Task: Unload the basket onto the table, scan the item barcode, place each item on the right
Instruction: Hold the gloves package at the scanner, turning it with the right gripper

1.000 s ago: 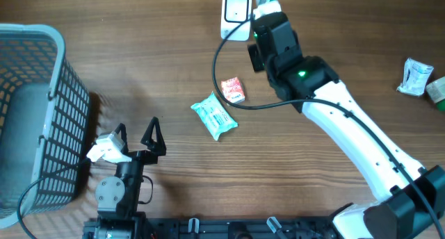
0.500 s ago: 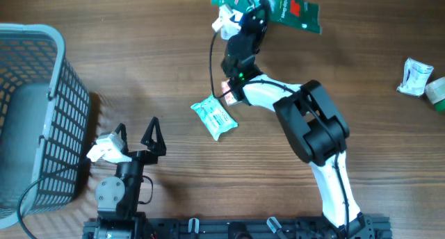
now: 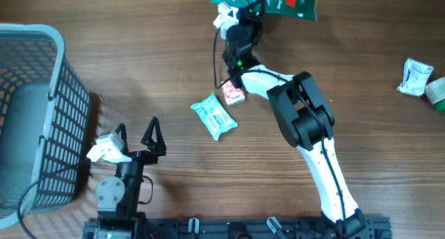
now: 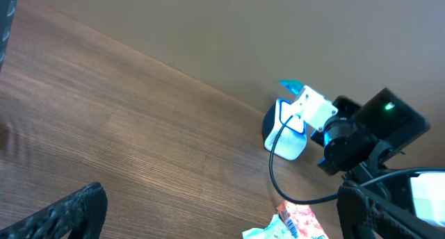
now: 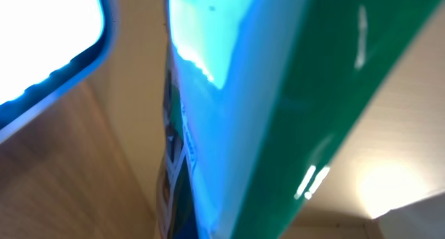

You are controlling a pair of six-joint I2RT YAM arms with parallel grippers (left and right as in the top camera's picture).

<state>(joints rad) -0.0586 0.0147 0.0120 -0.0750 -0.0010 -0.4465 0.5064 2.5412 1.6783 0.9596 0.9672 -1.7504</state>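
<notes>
At lower left of the overhead frame, the left gripper (image 3: 136, 128) sits wide open and empty, well apart from the work. At top centre, the right gripper (image 3: 248, 7) is clamped on the green packet (image 3: 288, 4), whose long axis runs left-right along the table's (image 3: 139, 58) far edge, just beside the white scanner (image 3: 224, 19).

Green packet (image 3: 277, 4) with red patch, grey lattice basket (image 3: 66, 128), brown woodgrain table (image 3: 153, 58).

The basket (image 3: 42, 114) stands left of the left gripper (image 3: 137, 130). A packet (image 3: 214, 116) and a sachet (image 3: 233, 93) lie on the surface (image 3: 139, 58) between it and the right gripper (image 3: 245, 6).
</notes>
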